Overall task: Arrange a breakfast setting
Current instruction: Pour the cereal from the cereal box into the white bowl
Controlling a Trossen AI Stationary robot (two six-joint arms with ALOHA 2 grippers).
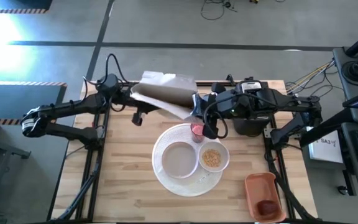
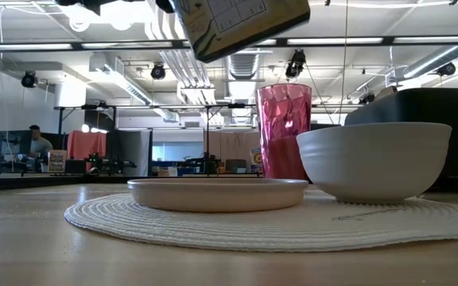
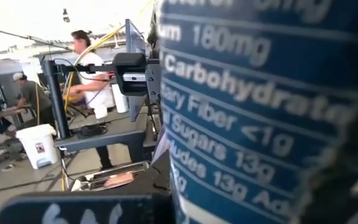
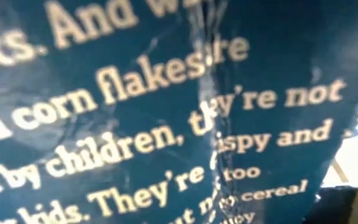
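Everything is placed from the round white woven mat (image 1: 185, 186) (image 2: 213, 226), seen from above.

- Left arm: reaches in from far left of the mat. Left gripper (image 1: 134, 99) sits up-left of the mat, at the left end of the cereal box (image 1: 163, 93). The right half of its wrist view is filled by the box's nutrition panel (image 3: 260, 112). It grips the box.
- Cereal box: in the air beyond the mat's far edge, tilted, with the lower end toward the cup. In the low view its corner hangs above the plate (image 2: 241, 24).
- Plate (image 1: 179, 160) (image 2: 217, 193): shallow, on the left-centre of the mat.
- Translucent pink cup (image 1: 196, 129) (image 2: 285, 131): upright on the mat's far edge, just behind the plate and bowl.
- Right gripper (image 1: 197, 109): just beyond the cup, over the mat's far edge, closed on the box's lower end. Its wrist view shows only blue printed carton (image 4: 166, 124).
- Small white bowl (image 1: 226, 155) (image 2: 372, 159): on the right side of the mat, beside the plate, with orange-tan cereal (image 1: 212, 158) inside.
- Black toaster (image 1: 248, 126) (image 2: 444, 107): off the mat, to its upper right, under the right arm.
- Orange-red tray (image 1: 257, 186): off the mat, to its lower right, with a dark red fruit (image 1: 267, 208) lying in its near end.
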